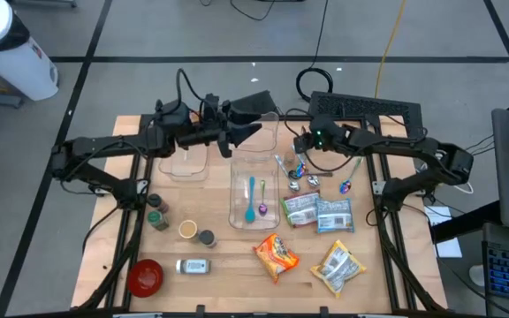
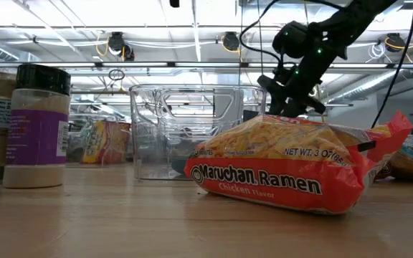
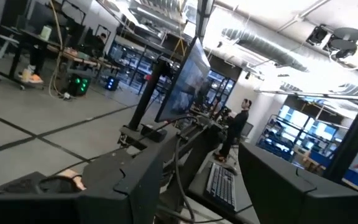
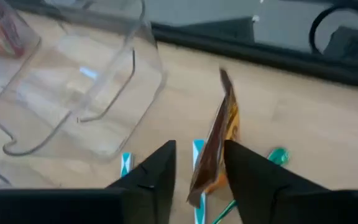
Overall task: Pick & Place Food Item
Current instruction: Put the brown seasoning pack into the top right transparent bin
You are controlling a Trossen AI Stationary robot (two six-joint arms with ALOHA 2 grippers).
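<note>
Far left, near the table's front corner: a red bowl (image 1: 145, 276). Beside it in the low view, a spice jar (image 2: 38, 125) with a purple label, print too small to read.

Reaching in from the left side: the left arm, elbow bent, forearm running level over the back of the table, left gripper (image 1: 237, 131) at the far end of the clear bin (image 1: 237, 208). Wrist camera tipped up toward the room, with a person (image 3: 235, 124) standing far off. This gripper is holding nothing.

In the middle, inside the bin: a teal spoon (image 1: 251, 190). In front of it, flat on the wood, an orange noodle pack (image 2: 292, 175) reading "Maruchan Ramen", "Chicken Flavor", "NET WT. 3 OZ".

Right of centre: the right arm, folded in from the right side, wrist angled down, right gripper (image 4: 199, 144) just beside the bin's right wall. Closing on a thin orange-brown sachet (image 4: 219, 134), edge-on and upright between the two dark fingers (image 4: 247, 168), above the tabletop. No readable print on the sachet.

Behind that arm, at the table's back edge: a black keyboard (image 1: 365, 108).
</note>
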